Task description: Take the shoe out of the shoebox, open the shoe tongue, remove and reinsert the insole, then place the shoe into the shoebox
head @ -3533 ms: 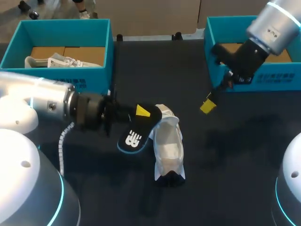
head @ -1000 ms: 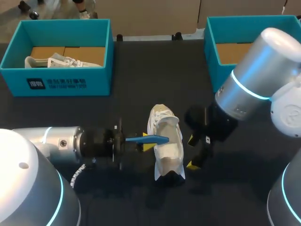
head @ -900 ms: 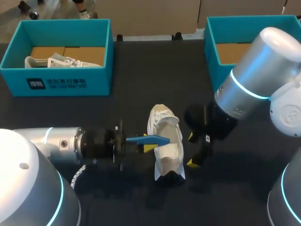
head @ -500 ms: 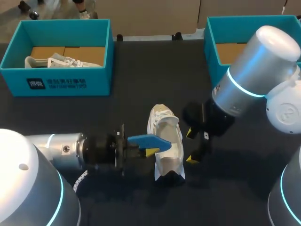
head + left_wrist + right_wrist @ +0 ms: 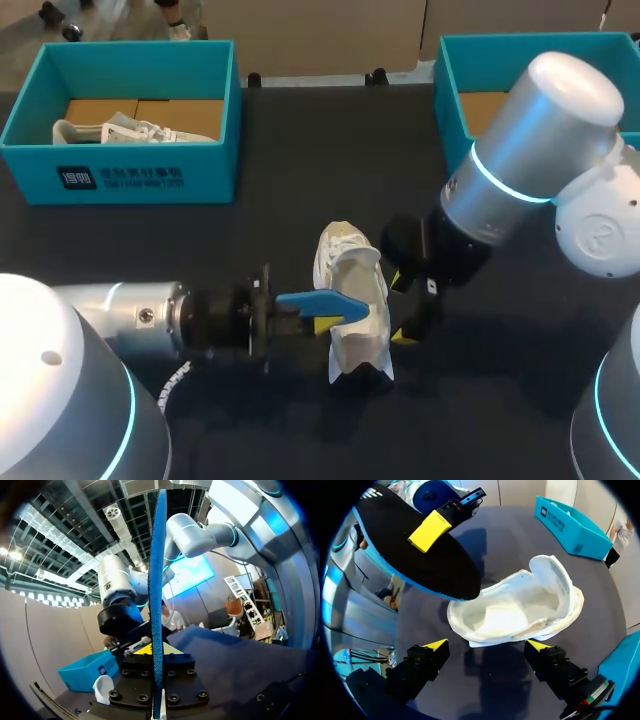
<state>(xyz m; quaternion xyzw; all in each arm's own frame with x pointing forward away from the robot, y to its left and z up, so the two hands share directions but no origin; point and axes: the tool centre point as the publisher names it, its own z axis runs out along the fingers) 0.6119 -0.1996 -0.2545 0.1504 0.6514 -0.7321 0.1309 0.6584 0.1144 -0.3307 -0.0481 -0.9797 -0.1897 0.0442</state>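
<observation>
Shoe (image 5: 355, 305), location?

On the table (image 5: 330, 150), about midway between its left and right edges and nearer the near edge. It lies lengthwise, far to near, outside both boxes. In the right wrist view its opening faces up, ahead of that gripper.

End effectors?

The left gripper (image 5: 318, 320) is clamped on the insole (image 5: 322, 301), one yellow tip on each face. The insole is held edge-on over the side of the shoe facing the table's left edge. The right gripper (image 5: 402, 310) has its fingers spread wide and holds nothing. It is just beside the side of the shoe facing the right edge; contact cannot be determined.

Changes against the earlier record?

Three and a half seconds ago the right gripper hung by the right shoebox (image 5: 455, 70) at the far right corner. It has since come down beside the shoe. The insole then showed its flat face at the shoe's far end; it is now edge-on and nearer the near edge. In the last half second the right gripper closed in slightly. The shoe has not shifted.

Markings?

There is black print on the front wall of the left shoebox (image 5: 130, 175), at the far left corner; its content is not recorded. A second shoe (image 5: 120, 130) lies inside that box.
</observation>
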